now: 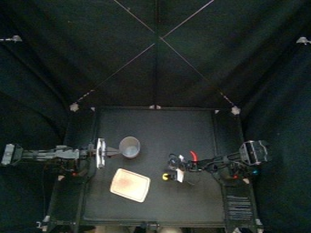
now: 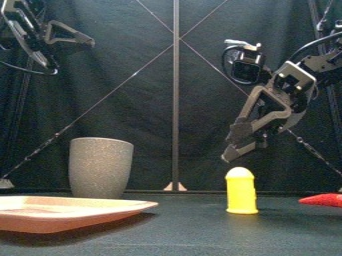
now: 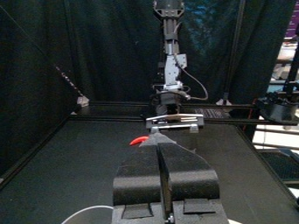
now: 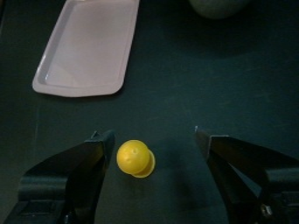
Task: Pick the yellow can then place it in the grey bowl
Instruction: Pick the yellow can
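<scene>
**Right claw (image 2: 241, 152) over the can (image 2: 241, 190)** — jaws spread, holding nothing. The yellow can stands upright on the worktop (image 1: 165, 127), right of the middle and toward the front. In the front view the claw's tips hang just above the can's rounded top, apart from it. In the right wrist view the can lies in the gap between the two jaws, nearer one of them and touching neither. The right arm comes down at a slant from the upper right.

**Other things.** The grey cup (image 2: 100, 166) stands upright left of the middle, farther back than the can and well apart from it. The pink tray (image 2: 67, 208) lies flat in front of the cup, near the worktop's front edge. A small red toy (image 2: 321, 199) lies on the worktop to the right of the can, near it but not touching. What kind of toy it is cannot be told.

**Left claw (image 3: 163, 144)** — jaws pressed together, holding nothing. It is raised off the worktop at the left side, just left of the cup, and points across toward the right arm.
</scene>
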You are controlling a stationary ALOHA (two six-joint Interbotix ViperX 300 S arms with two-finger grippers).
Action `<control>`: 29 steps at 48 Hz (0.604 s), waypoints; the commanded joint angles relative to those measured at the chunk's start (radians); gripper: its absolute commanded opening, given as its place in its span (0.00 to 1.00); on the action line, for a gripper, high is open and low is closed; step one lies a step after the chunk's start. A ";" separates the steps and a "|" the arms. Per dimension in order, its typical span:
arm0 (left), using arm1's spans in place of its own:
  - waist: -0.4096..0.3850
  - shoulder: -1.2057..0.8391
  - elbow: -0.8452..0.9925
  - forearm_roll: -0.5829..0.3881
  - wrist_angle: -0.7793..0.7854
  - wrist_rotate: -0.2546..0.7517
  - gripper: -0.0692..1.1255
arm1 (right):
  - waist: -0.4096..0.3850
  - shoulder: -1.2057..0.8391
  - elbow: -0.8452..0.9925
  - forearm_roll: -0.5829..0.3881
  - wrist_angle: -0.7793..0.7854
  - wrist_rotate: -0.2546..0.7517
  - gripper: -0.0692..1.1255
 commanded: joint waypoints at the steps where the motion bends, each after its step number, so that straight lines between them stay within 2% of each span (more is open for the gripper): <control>1: 0.009 0.005 -0.023 0.000 -0.011 0.000 0.03 | 0.017 0.040 -0.040 -0.020 -0.014 0.003 0.93; 10: 0.028 0.005 -0.018 0.000 -0.011 0.000 0.03 | 0.043 0.106 -0.075 -0.018 -0.017 0.005 0.93; 29: 0.031 0.005 -0.012 -0.002 -0.011 -0.002 0.03 | 0.043 0.137 -0.063 -0.003 -0.005 0.006 0.92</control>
